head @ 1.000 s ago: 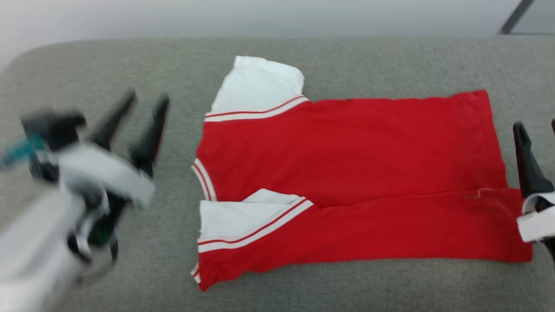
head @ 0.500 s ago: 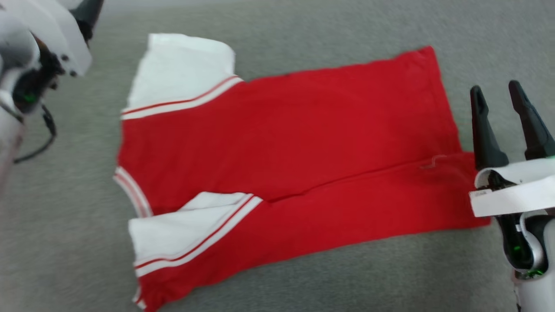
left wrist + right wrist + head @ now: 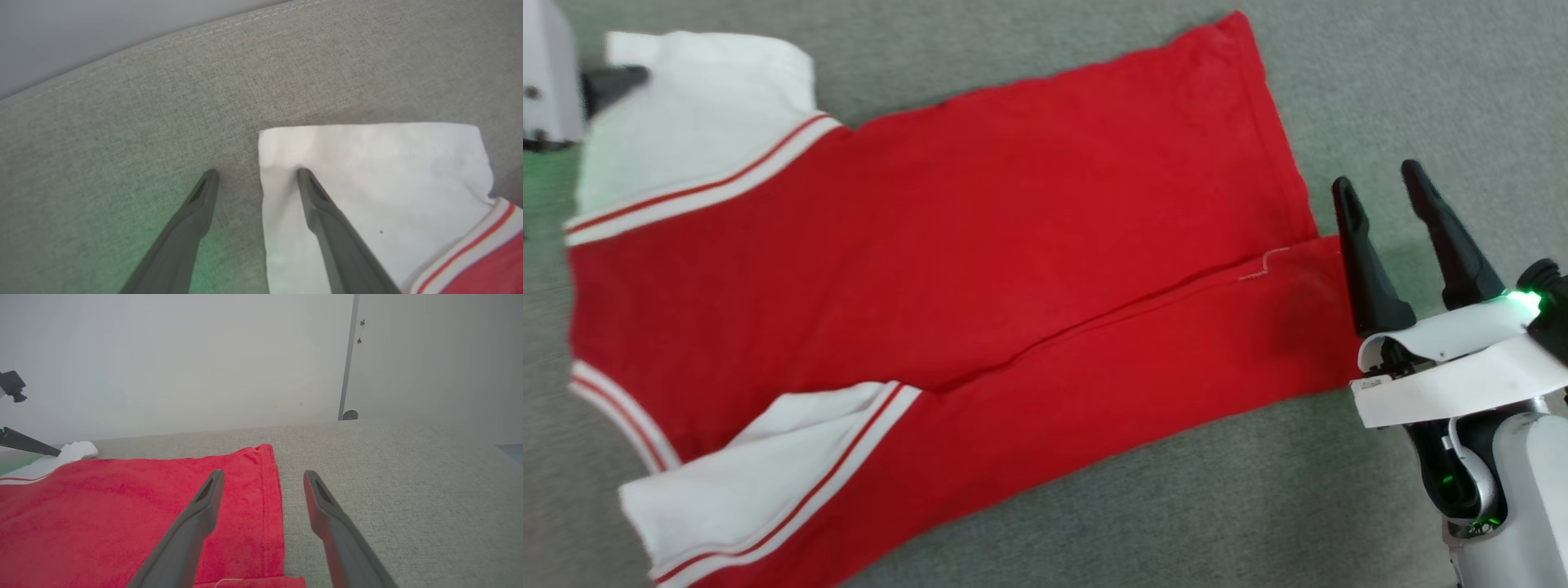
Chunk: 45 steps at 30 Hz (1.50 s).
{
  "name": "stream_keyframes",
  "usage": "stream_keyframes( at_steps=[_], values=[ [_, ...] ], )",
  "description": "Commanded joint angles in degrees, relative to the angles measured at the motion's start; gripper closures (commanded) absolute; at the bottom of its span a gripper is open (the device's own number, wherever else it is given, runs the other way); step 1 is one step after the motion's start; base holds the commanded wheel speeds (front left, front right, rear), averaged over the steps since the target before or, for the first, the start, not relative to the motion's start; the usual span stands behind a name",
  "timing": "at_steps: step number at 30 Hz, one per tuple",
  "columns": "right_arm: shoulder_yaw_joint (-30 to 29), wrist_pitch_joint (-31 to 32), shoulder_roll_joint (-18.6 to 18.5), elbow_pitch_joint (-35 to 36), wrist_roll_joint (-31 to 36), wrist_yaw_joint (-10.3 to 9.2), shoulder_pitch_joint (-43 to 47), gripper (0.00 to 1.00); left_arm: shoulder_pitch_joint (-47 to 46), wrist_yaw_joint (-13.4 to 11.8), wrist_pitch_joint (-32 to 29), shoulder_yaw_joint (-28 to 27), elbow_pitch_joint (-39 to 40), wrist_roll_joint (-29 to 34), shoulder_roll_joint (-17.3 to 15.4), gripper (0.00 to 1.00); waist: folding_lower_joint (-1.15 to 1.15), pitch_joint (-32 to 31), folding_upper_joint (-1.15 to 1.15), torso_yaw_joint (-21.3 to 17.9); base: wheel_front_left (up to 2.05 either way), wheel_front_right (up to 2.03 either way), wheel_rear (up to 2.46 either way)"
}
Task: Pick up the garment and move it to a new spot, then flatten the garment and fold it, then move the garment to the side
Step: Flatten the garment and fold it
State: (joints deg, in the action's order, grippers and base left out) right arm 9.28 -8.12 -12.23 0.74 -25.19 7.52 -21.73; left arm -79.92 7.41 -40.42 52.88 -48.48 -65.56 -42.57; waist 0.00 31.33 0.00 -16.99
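Observation:
The garment (image 3: 980, 245), red with white striped-trim sleeves, lies flat on the grey cushion, its near side folded in along its length. My left gripper (image 3: 256, 174) is open at the far white sleeve (image 3: 388, 183). One finger rests over the sleeve's edge and the other over bare cushion. In the head view its dark fingertip (image 3: 617, 79) shows at the upper left. My right gripper (image 3: 1380, 186) is open at the hem end. In the right wrist view the right gripper (image 3: 264, 475) straddles the red hem (image 3: 267, 506), with nothing held.
The grey upholstered cushion (image 3: 1380, 73) spreads around the garment, with bare room to the right and near side. Its stitched far edge (image 3: 163, 47) runs just beyond the left gripper. A pale wall with a grey vertical strip (image 3: 347, 363) stands behind.
The head camera has tipped down and closer, shifting the whole picture. My left gripper has moved from beside the collar to the far white sleeve. The right gripper stays by the hem.

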Motion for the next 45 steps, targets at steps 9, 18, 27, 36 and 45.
stream_keyframes(
  at_steps=[9, 18, 27, 36, 45],
  values=[
    [0.3, -0.3, -1.0, -1.2, -1.5, -0.06, -0.3, 0.00, 3.1, 0.1, -7.8, 0.4, -1.3, -8.0, 2.0, 0.00, 0.00, 2.6, 0.00, -2.3, 0.00, 0.00, 0.00],
    [1.7, 2.5, -3.3, -0.8, -1.0, -0.06, -5.9, 0.00, 4.1, 0.2, -7.0, 1.4, 3.4, -10.0, 2.0, 1.00, 0.00, 2.5, 0.00, -1.1, 0.00, 0.00, 0.00],
    [9.2, 17.7, -8.9, -11.0, -4.7, -0.06, -22.7, 0.00, 2.6, 0.1, -4.9, 2.6, 5.2, -10.5, 2.5, 1.00, 0.00, 2.7, 0.00, 1.5, 0.00, 0.00, 0.00],
    [18.9, 40.4, -13.8, -23.8, -14.8, -0.06, -39.3, 0.00, 0.6, 0.1, -3.2, 4.3, 7.7, -11.3, 4.7, 1.00, 0.00, 3.7, 0.00, 5.2, 0.00, 0.00, 0.00],
    [25.2, 48.8, -15.4, -31.4, -20.3, -0.06, -45.3, 0.00, -0.8, 0.1, -1.4, 5.9, 9.2, -12.6, 5.9, 1.00, 0.00, 4.6, 0.00, 7.7, 0.00, 0.00, 0.00]
  ],
)
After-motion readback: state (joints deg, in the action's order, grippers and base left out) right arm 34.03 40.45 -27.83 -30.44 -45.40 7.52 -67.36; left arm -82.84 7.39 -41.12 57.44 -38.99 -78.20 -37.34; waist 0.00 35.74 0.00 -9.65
